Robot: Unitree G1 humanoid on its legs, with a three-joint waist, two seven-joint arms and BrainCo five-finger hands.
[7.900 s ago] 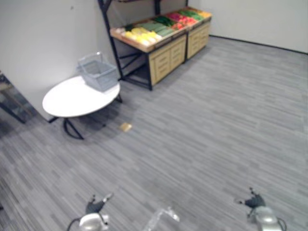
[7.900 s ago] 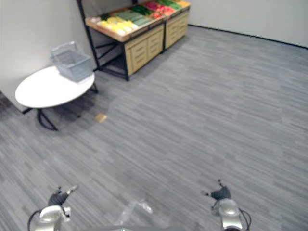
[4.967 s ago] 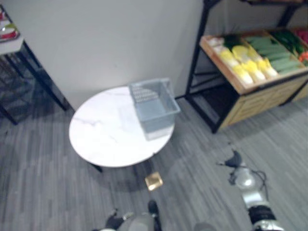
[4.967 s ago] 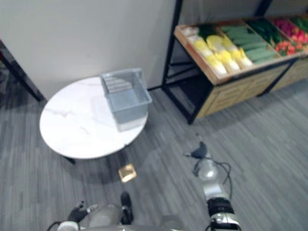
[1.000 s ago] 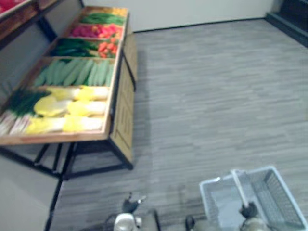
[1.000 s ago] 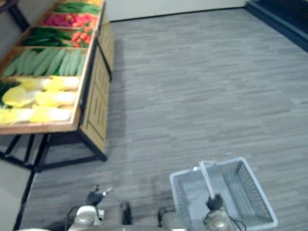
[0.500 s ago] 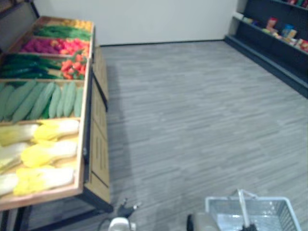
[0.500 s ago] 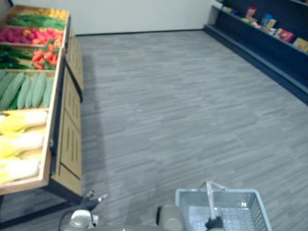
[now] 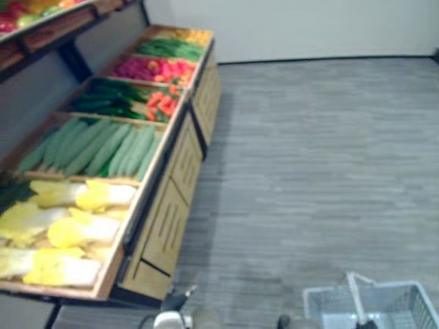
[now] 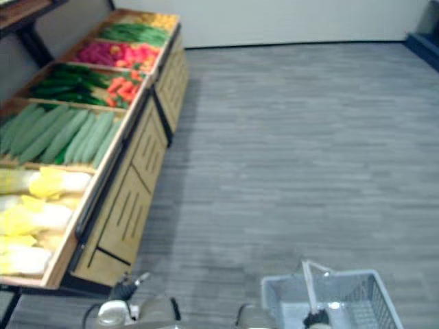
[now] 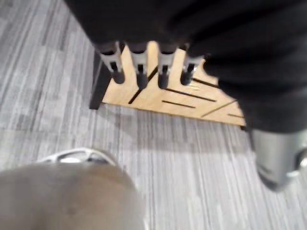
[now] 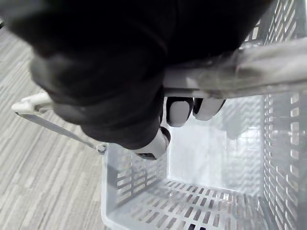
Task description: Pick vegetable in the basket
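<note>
The right robot hand [image 12: 178, 111] was closed around the handle [image 12: 254, 67] of the grey basket [image 12: 139, 177], with its fingers curled under the bar. The basket hung low at the robot's right side, above the grey floor [image 9: 309, 171], and its grid bottom was visible from above.

The left robot hand [image 11: 140, 72] hung at the robot's left side. Its fingers were straight and apart from the thumb, and it held nothing. Past the fingertips there was the slotted wooden front of the vegetable stand [image 9: 168, 219].

The stand was at the robot's left, well apart from the basket. The vegetables lay in its sloping compartments. Nearest to the robot were the yellow-white cabbages [image 9: 68, 229]. Behind them lay the pale green long vegetables [image 9: 103, 147], side by side. Further back there were dark green vegetables [image 9: 103, 99] beside red-orange ones [image 9: 161, 103], then pink-red ones [image 9: 147, 68], then green ones, and yellow-orange ones at the far end.
</note>
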